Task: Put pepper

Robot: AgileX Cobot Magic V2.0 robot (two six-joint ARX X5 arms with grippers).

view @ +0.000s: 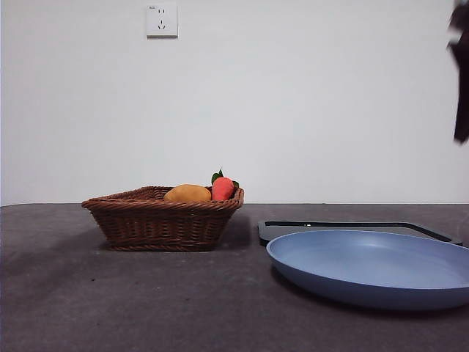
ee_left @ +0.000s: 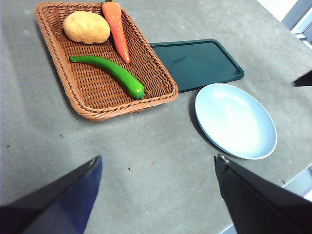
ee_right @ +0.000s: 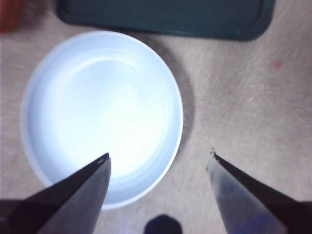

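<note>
The green pepper (ee_left: 109,73) lies in the wicker basket (ee_left: 161,95) beside a carrot (ee_left: 118,30) and a yellow-orange fruit (ee_left: 87,27). In the front view the basket (view: 163,220) hides the pepper. The blue plate (view: 374,265) is empty and shows in the left wrist view (ee_left: 236,120) and the right wrist view (ee_right: 102,114). My left gripper (ee_left: 158,163) is open, high above the table, away from the basket. My right gripper (ee_right: 158,158) is open, above the plate's edge; it shows as a dark tip (view: 460,73) at the front view's top right.
A dark green tray (ee_left: 197,62) lies between the basket and the plate, also behind the plate in the front view (view: 352,229) and right wrist view (ee_right: 161,17). The grey table's edge (ee_left: 292,175) is near the plate.
</note>
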